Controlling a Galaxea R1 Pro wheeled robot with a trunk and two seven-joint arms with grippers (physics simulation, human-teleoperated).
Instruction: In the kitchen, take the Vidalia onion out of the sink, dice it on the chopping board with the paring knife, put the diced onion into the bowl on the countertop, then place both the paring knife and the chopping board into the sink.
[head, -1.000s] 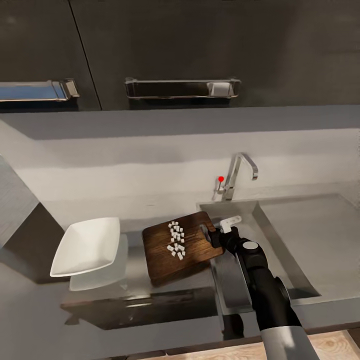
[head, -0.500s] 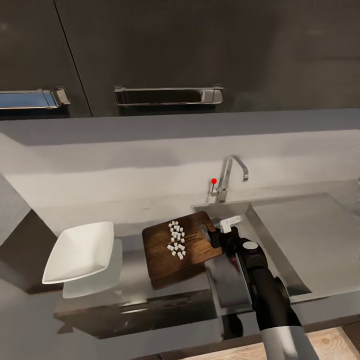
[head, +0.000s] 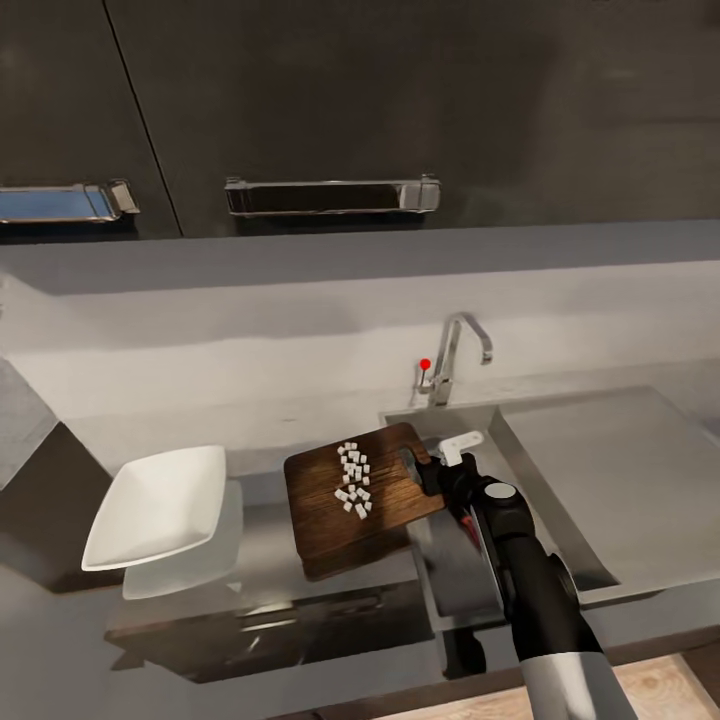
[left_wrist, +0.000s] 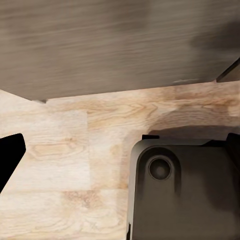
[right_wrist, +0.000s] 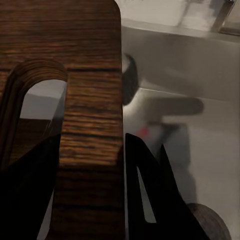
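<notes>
The dark brown chopping board (head: 335, 500) carries several white diced onion pieces (head: 352, 478), and its handle end overhangs the left rim of the sink (head: 560, 545). My right gripper (head: 425, 470) is shut on the board's handle strip (right_wrist: 90, 125), with one finger (right_wrist: 30, 195) through the handle hole and the other outside. A small red bit of the paring knife (head: 465, 522) shows in the basin under my wrist, and as a red blur (right_wrist: 145, 132). The white bowl (head: 155, 505) stands on the countertop (head: 60, 640), left of the board. My left gripper (left_wrist: 120, 150) hangs open over the wood floor.
The chrome tap (head: 455, 350) with its red-tipped lever (head: 425, 365) stands behind the basin. The flat drainboard (head: 620, 470) lies to the right. Dark wall cabinets with bar handles (head: 330, 195) hang above. The robot's dark base (left_wrist: 185, 195) sits below the left gripper.
The view has shifted: bowl, tap and sink slid left in the picture. The board and right gripper kept their place, so the board now sits slightly farther from the bowl.
</notes>
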